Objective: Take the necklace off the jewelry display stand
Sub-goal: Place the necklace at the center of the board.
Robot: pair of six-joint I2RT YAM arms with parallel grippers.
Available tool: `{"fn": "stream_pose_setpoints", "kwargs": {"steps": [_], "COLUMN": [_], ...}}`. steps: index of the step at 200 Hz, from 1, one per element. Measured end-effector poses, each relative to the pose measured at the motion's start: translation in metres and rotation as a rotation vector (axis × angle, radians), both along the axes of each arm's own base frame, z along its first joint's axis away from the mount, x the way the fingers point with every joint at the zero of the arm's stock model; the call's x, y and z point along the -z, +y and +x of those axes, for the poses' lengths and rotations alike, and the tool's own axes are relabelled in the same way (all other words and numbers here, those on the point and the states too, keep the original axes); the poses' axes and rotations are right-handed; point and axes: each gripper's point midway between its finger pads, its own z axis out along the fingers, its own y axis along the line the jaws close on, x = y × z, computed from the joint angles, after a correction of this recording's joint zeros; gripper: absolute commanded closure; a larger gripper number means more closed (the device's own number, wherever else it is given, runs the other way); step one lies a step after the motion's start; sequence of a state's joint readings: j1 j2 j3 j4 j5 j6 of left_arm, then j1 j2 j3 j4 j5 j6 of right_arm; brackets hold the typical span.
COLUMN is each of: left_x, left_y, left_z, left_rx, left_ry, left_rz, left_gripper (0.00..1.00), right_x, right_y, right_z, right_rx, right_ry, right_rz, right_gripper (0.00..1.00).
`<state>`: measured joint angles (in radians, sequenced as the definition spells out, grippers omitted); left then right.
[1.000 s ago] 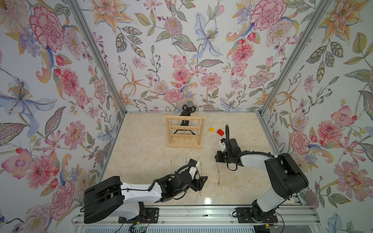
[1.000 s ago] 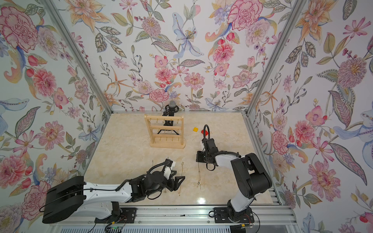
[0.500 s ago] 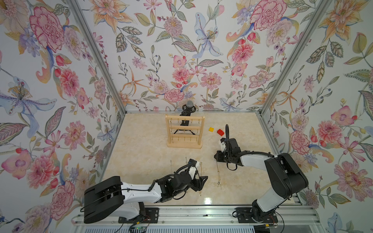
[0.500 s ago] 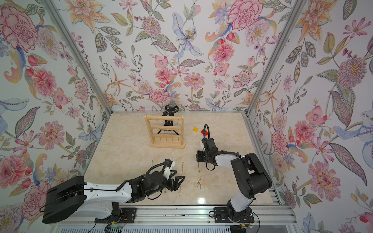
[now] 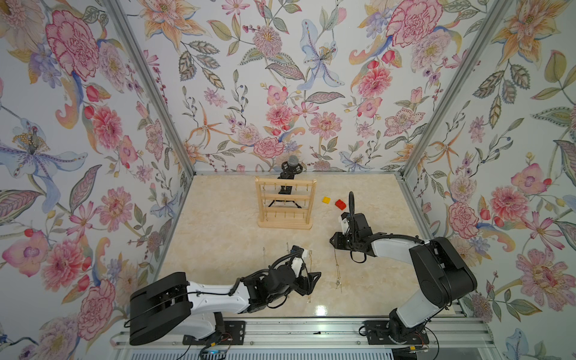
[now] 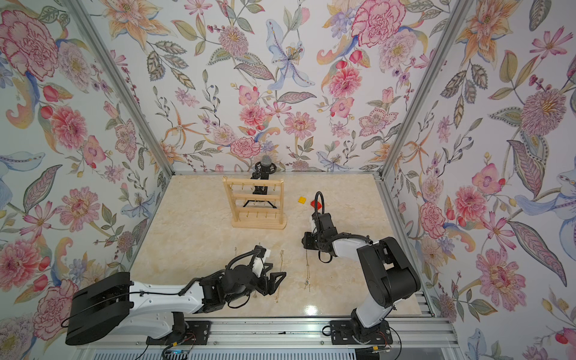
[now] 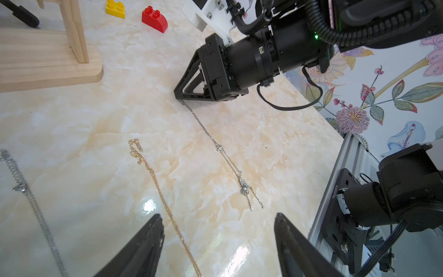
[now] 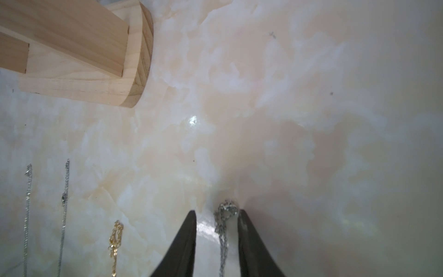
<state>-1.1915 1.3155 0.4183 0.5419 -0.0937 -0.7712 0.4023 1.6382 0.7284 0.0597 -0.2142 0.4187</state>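
The pale wooden jewelry display stand stands upright at the back middle of the table; its hooks look bare in both top views. A silver necklace lies stretched out on the marble in front of it. My right gripper is low at the chain's far end. Its jaws stand slightly apart, and the chain's end lies loose between them. My left gripper is open, just above a gold chain lying on the table.
Two more silver chains lie to the left of the gold chain. A yellow brick and a red brick sit right of the stand. A black microphone tripod stands behind it. Floral walls close three sides.
My right gripper's jaws have parted and let go of the silver necklace's end. Neither arm has shifted noticeably, and the left gripper stays open.
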Motion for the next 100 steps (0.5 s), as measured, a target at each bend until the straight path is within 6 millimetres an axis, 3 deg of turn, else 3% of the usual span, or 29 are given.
{"fn": "stream_pose_setpoints", "kwargs": {"steps": [34,100], "left_x": [-0.001,0.000], "left_y": [0.000,0.000], "left_z": [0.000,0.000], "left_rx": [0.000,-0.002], "left_ry": [-0.001,0.002], "left_rz": [-0.002,-0.003], "left_gripper": [0.25,0.24], "right_x": [-0.008,-0.050], "right_y": [-0.002,-0.007], "right_z": [0.002,0.004], "right_rx": [0.015,0.038], "right_ry": [-0.020,-0.130], "right_rz": [-0.002,0.046], "right_gripper": [0.60,0.56]}}
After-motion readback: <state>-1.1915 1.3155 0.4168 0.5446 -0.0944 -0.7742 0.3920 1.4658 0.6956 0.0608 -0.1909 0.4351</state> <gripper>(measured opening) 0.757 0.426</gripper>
